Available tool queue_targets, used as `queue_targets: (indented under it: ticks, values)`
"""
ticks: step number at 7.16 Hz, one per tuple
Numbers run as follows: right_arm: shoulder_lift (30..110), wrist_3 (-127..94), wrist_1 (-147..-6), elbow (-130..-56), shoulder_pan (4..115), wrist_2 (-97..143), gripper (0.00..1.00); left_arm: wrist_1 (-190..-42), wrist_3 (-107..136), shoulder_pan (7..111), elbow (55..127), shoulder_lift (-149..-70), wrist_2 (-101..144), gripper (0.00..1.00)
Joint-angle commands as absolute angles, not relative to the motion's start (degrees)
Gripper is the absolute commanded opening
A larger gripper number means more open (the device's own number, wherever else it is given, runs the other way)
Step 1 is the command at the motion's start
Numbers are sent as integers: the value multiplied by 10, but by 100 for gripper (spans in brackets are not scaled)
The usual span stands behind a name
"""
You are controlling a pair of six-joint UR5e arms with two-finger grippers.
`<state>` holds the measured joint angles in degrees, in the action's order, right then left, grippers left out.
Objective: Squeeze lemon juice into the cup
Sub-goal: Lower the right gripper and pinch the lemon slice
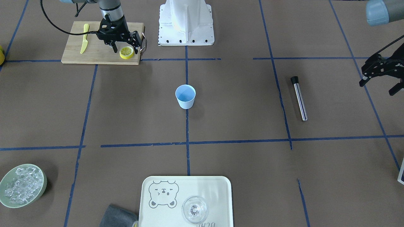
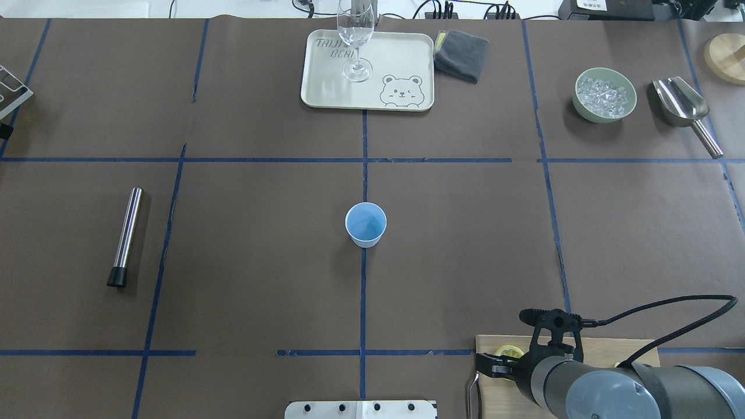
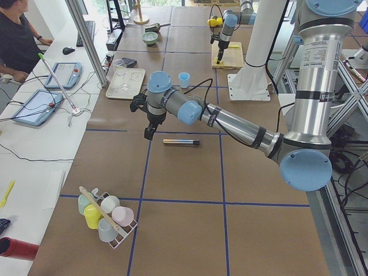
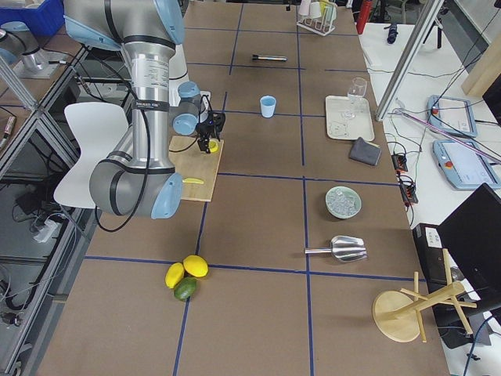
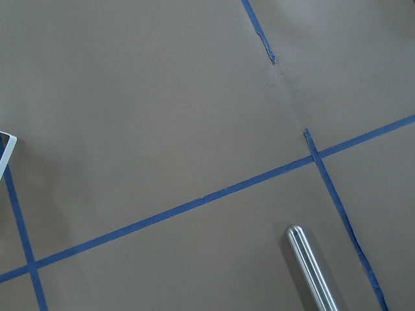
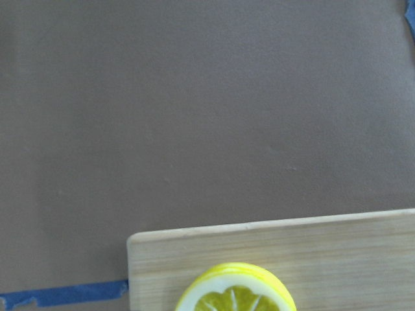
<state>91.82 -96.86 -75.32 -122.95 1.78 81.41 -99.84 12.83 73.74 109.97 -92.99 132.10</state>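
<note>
The right gripper (image 1: 125, 48) hangs over the wooden cutting board (image 1: 79, 53) in the upper left of the front-facing view. Its 2 fingers are spread wide and stand on either side of the lemon (image 1: 127, 52) without closing on it. The yellow slice lies flat at the board's near corner, segmented face up. In the right wrist view it shows at the bottom edge (image 6: 237, 293).

The cup (image 1: 185, 96) stands upright at the centre of the frame, well apart from the board, its blue inside showing nothing in it. At the right edge the left gripper (image 1: 377, 87) hovers above the table with fingers parted, holding nothing, near a metal rod (image 1: 300, 99).

The slice looks like hard, smooth toy plastic: probably light, stiff and apt to slip. The best hold is likely across its rim, at opposite points of the circle, with the fingertips brought low to the board. Its flat lie leaves little edge to catch, so an off-centre pinch could squirt it sideways. The cup also looks light enough to tip at a nudge.
</note>
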Motion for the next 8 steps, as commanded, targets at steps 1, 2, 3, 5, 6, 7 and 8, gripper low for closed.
queue_targets:
  ticks: [1,2,3,5,6,7,8]
  values:
    - [918,-969,-753,-1230,18,821,75,-998,128,737,1100,-930,1321,100]
    - [918,-967,-753,-1232,20,829,42,-998,128,737,1100,-930,1321,100]
    - [919,-967,-753,-1232,20,829,25,-998,128,737,1100,-930,1321,100]
    - [920,-966,-753,-1236,23,829,16,-998,128,737,1100,-930,1321,100]
    - [921,-966,-753,-1237,25,829,16,-998,128,737,1100,-930,1321,100]
    - [920,-966,-753,-1238,26,829,15,-998,128,737,1100,-930,1321,100]
    - [921,-966,-753,-1240,32,830,16,-998,128,737,1100,-930,1321,100]
